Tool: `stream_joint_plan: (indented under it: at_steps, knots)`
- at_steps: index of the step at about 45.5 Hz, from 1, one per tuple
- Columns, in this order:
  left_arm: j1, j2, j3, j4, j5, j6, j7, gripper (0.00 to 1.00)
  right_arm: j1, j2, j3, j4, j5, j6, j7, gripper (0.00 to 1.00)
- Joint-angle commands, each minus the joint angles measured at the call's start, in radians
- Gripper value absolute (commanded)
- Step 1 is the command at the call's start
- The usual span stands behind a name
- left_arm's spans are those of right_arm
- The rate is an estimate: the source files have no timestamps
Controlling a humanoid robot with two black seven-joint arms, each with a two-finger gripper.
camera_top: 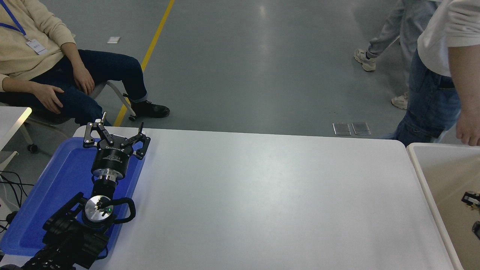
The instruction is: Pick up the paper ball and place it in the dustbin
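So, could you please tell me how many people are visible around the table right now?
3. One person sits at the far left; one person in a white shirt stands far right beside the dustbin; only the legs of a third show behind. Others may be out of frame.

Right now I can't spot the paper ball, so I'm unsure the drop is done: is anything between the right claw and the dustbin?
Nothing visible. The right claw is already over the dustbin, only partly in frame at the right edge. No paper ball shows anywhere.
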Motion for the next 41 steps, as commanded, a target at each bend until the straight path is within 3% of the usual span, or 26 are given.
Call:
stream_joint_plan:
  at_steps: [1,32,41]
  knots:
    - [0.0,0.0,0.0,0.0,0.001,-0.001,0.0,1.0,0.005,-0.009,0.001,0.004,0.0,-0.016,0.0,0.89]
    - [0.0,0.0,0.0,0.0,0.001,-0.001,0.0,1.0,0.258,-0.303,0.094,0.53,0.002,-0.001,-0.002,0.99]
    - [0.0,0.0,0.0,0.0,0.001,0.001,0.0,1.0,0.249,-0.308,0.337,0.572,0.0,0.004,-0.002,1.0]
